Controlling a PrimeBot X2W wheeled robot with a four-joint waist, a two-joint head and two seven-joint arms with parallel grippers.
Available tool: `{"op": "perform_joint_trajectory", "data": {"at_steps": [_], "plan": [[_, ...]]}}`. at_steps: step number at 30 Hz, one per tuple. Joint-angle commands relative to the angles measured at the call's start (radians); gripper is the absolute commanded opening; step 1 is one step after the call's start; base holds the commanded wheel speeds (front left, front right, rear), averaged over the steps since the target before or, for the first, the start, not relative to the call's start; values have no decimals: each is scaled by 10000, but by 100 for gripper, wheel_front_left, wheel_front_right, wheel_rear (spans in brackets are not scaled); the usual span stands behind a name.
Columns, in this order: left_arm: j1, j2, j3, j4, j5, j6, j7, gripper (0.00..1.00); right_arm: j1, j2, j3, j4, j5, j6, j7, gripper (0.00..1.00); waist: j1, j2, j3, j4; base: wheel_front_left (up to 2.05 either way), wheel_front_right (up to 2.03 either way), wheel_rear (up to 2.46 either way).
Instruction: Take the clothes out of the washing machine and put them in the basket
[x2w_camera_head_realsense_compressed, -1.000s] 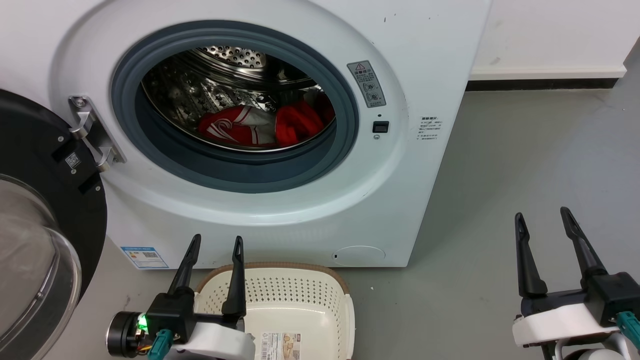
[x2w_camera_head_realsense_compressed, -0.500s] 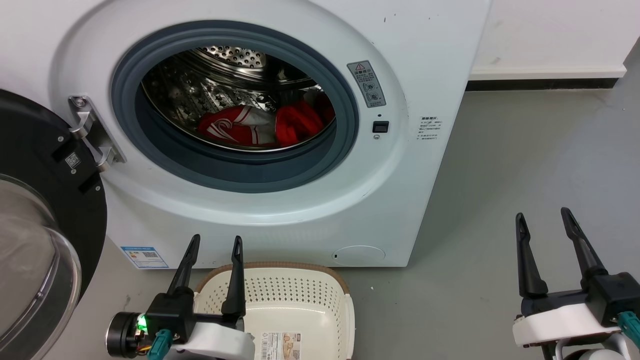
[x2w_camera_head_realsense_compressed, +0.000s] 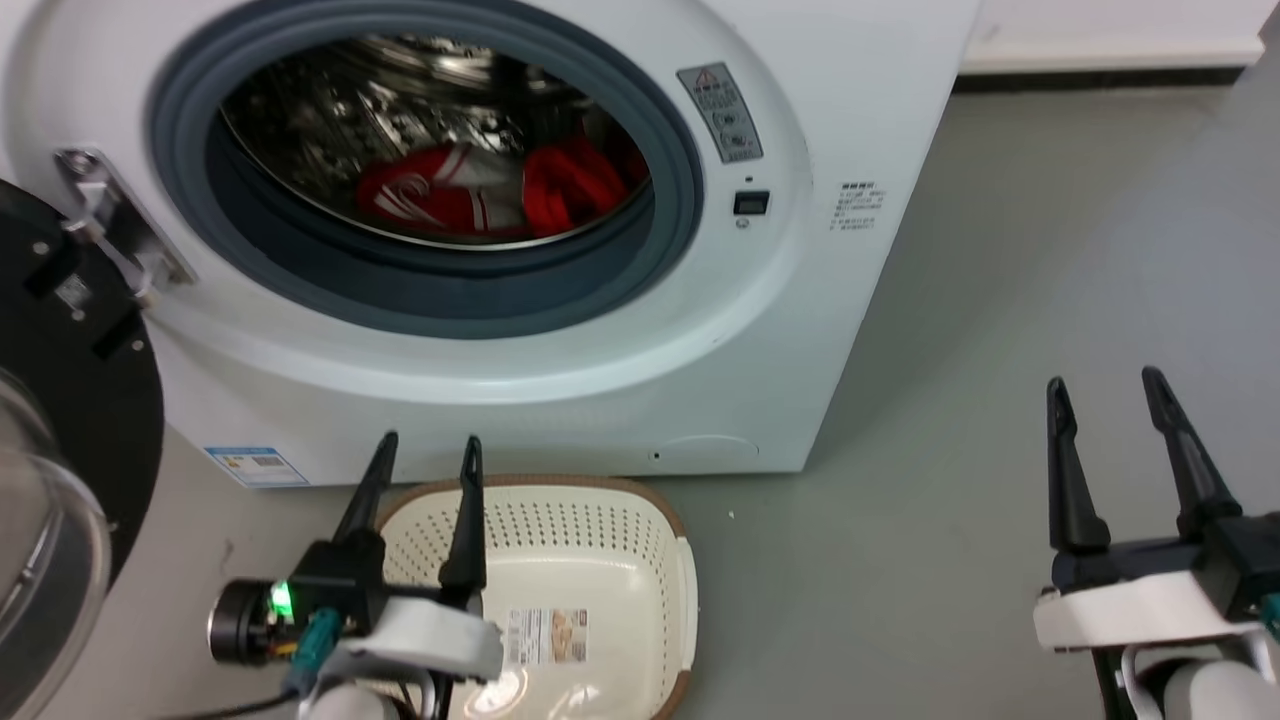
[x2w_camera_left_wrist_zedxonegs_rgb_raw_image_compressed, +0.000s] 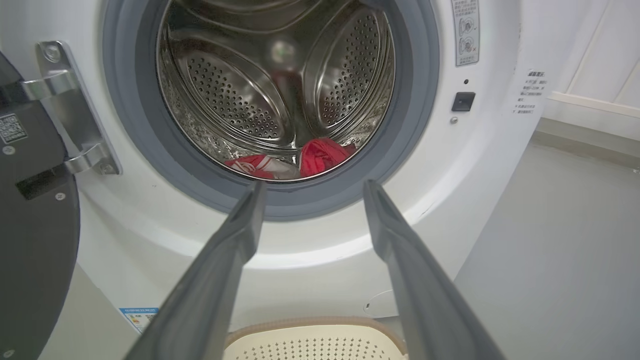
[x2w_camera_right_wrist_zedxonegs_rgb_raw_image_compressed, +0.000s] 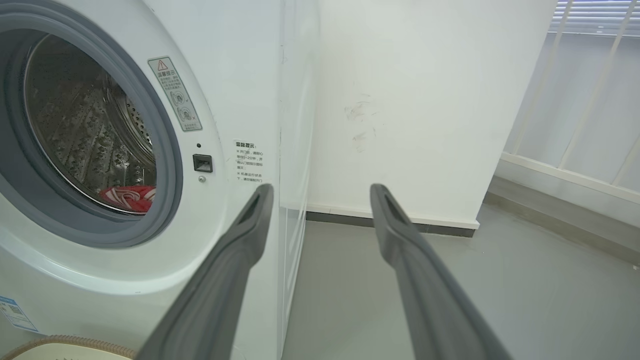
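Centrally, a white washing machine (x2w_camera_head_realsense_compressed: 800, 300) is filling the upper half of the head view. Its round door (x2w_camera_head_realsense_compressed: 60, 420) is hanging wide open at the left edge, leaving the steel drum (x2w_camera_left_wrist_zedxonegs_rgb_raw_image_compressed: 235, 95) clear for reaching in. At the bottom centre, a cream basket (x2w_camera_head_realsense_compressed: 540, 483) is sitting on the grey floor (x2w_camera_head_realsense_compressed: 950, 450) just in front of the machine, probably so that clothes need only a short carry.

The left gripper (x2w_camera_head_realsense_compressed: 430, 440) is showing at the lower left, crossing the basket's left rim, with its fingers spread apart and holding nothing. The right gripper (x2w_camera_head_realsense_compressed: 1100, 378) is hovering at the lower right, well apart from the machine, likewise spread and empty.

Both clothes are lying at the bottom of the drum, side by side. A striped garment (x2w_camera_head_realsense_compressed: 430, 195) in red and white is on the left and a plain red garment (x2w_camera_head_realsense_compressed: 570, 180) is on the right.

A warning sticker (x2w_camera_head_realsense_compressed: 720, 112) with a triangle, a small notice (x2w_camera_head_realsense_compressed: 858, 205), a blue label (x2w_camera_head_realsense_compressed: 255, 465) and the basket's paper label (x2w_camera_head_realsense_compressed: 545, 637) are all carrying print too small to read.
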Motion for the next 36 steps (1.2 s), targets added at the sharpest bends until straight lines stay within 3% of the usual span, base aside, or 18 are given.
{"op": "perform_joint_trajectory", "data": {"at_steps": [1, 8, 16, 18, 24, 36], "plan": [[-457, 21, 105, 113, 127, -106, -28, 100, -335, 14, 61, -148, 38, -7, -25, 100, 0, 0, 751, -206, 0, 0, 0], [-2696, 915, 842, 541, 305, -649, -28, 100, -1242, 14, 166, -749, 395, -7, -25, 100, 0, 0, 2704, -818, 0, 0, 0], [-6673, 2658, 827, 3603, 169, -1119, 499, 100, -1842, 19, 466, -1164, 674, -7, -25, 100, 0, 0, 4322, -1367, 0, 0, 0], [-8203, 3290, 329, 4596, 208, -1190, 1247, 100, -1962, 17, 558, -1237, 784, -7, -25, 100, 0, 0, 4792, -1550, 0, 0, 0], [-11098, 4267, -1162, 5960, -414, -1204, 3293, 100, -2218, 19, 807, -1394, 965, -7, -25, 100, 0, 0, 5653, -1915, 0, 0, 0], [-15175, 6018, -3842, 7031, -2034, -1207, 7618, 100, -2584, 20, 1642, -2015, 1706, -7, -25, 100, 0, 0, 7073, -2862, 0, 0, 0]]}}
